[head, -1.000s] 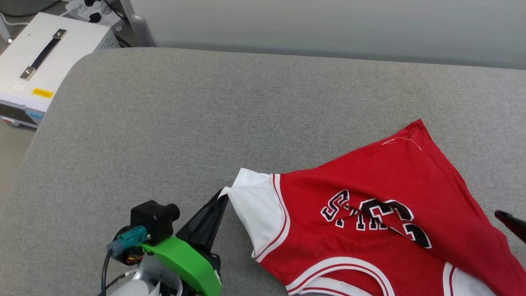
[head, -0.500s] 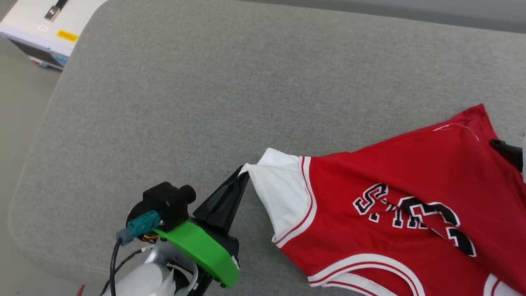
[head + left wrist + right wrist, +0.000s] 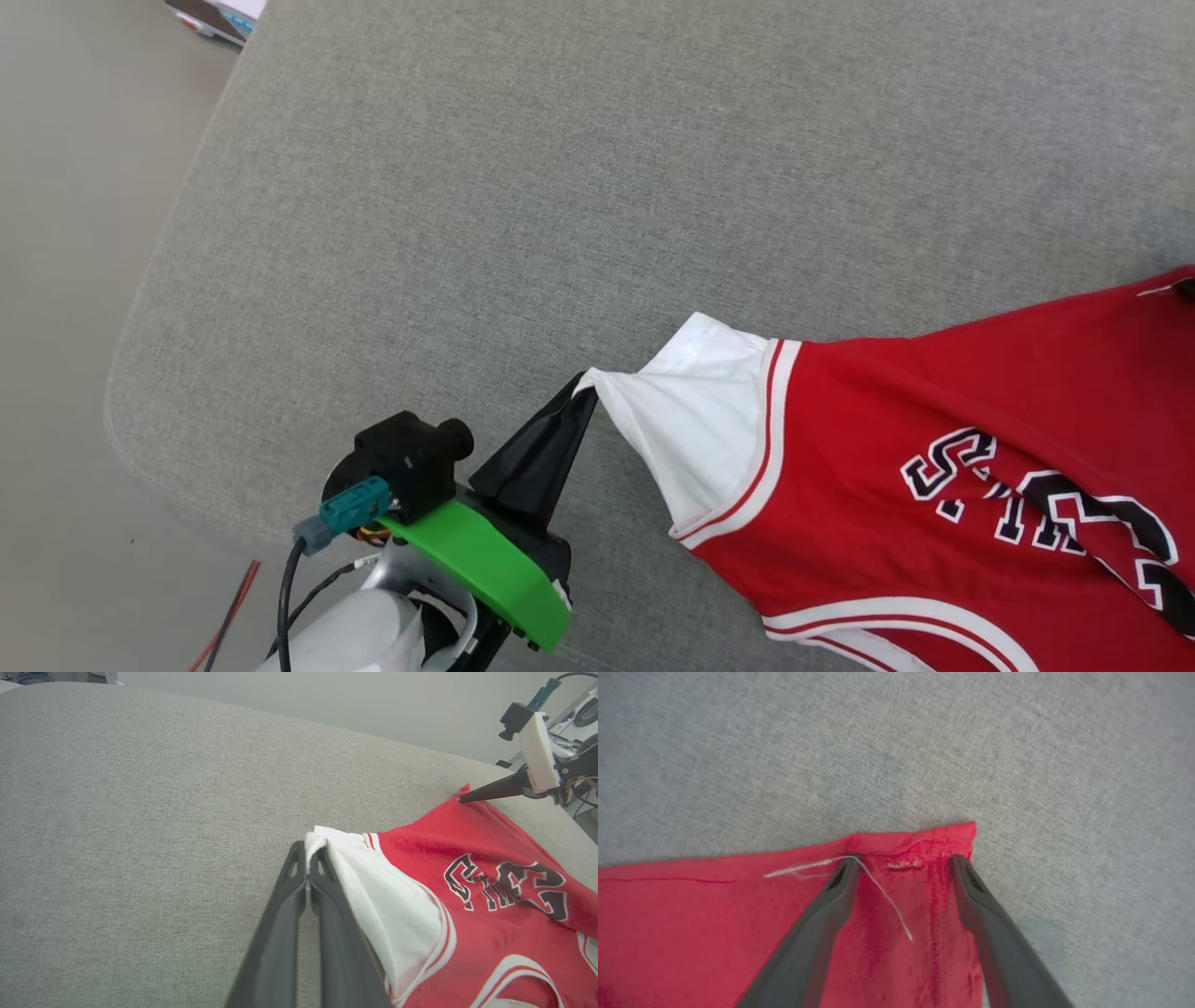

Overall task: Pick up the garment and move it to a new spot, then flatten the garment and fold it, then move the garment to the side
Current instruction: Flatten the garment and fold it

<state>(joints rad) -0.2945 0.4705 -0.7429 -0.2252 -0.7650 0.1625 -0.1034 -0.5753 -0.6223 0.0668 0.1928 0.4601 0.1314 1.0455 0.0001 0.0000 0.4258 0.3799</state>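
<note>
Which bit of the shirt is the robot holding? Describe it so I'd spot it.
On the grey cushion lies a red shirt. At its left end is a white sleeve with red stripe trim, its tip pinched between shut dark fingers.

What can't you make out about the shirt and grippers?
Head view: the shirt runs off the right and bottom edges, cutting its lettering short.
Left wrist view: the shut left gripper hides how much sleeve it pinches.
Right wrist view: blurred; whether the open right gripper touches the shirt is unclear.
</note>
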